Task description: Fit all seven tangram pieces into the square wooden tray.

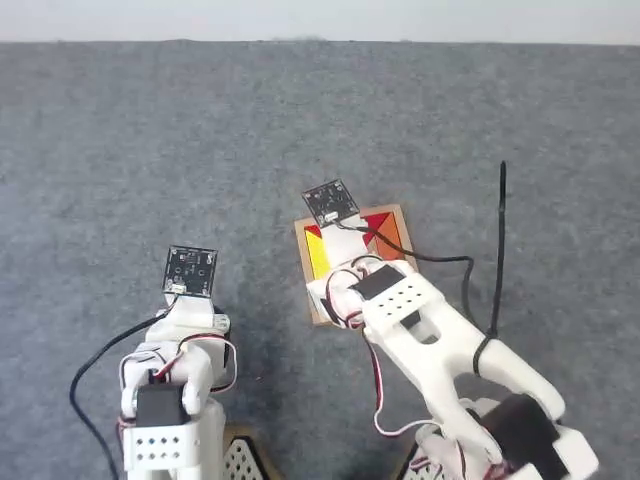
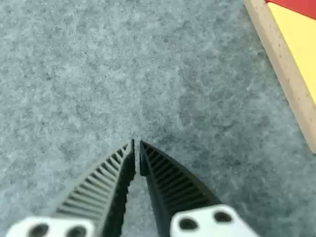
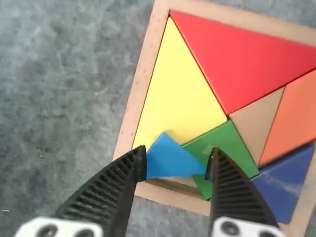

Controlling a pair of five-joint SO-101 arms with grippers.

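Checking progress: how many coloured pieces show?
6: yellow, red, orange, green, dark blue in the tray; light blue in the right end effector. Tan patch: maybe a seventh.

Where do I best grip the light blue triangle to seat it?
Light blue triangle: the ends of its long edge, from above over the tray rim, as the right gripper does; yellow piece and green piece block its other sides.

Fuzzy, matt grey cloth (image 1: 200, 130) lies under everything. The tray (image 3: 140, 89) is pale, bare wood. Tangram pieces (image 3: 242, 54), including the blue triangle (image 3: 168, 158), look smooth and satin-painted. The right gripper (image 3: 176, 165) has black ribbed plastic fingers (image 3: 113, 192).
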